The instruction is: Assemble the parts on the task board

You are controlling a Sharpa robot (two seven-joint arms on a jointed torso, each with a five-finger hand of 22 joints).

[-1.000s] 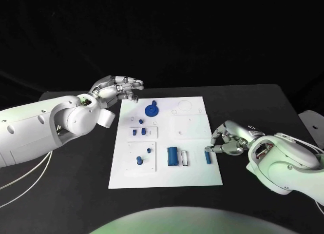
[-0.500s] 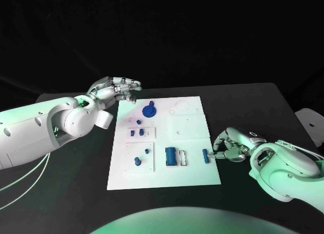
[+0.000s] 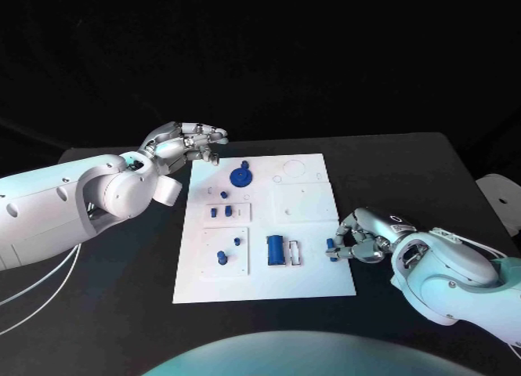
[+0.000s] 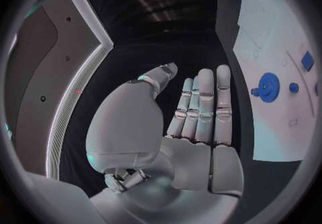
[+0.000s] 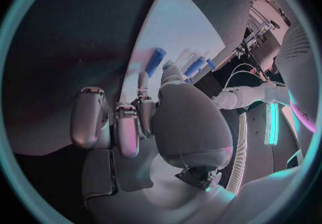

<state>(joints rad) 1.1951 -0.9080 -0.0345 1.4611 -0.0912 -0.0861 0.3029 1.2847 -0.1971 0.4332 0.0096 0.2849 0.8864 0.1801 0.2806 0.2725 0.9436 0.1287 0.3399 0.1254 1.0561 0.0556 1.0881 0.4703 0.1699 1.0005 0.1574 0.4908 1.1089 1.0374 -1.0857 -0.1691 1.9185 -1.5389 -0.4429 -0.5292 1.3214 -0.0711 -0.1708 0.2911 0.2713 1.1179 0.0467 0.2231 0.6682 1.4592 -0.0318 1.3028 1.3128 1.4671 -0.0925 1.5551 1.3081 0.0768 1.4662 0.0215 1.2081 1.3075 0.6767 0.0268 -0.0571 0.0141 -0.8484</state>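
Since 1 s ago we see the right hand (image 3: 363,237) shift slightly along the task board (image 3: 311,274) right edge; its open fingers are around a small blue pin (image 3: 331,249) there. Left hand (image 3: 188,142) hovers off the board's far left corner, fingers together, holding nothing. Blue gear (image 3: 242,175) lies near far edge, cylinder (image 3: 276,250) mid-board on the bench (image 3: 407,168).
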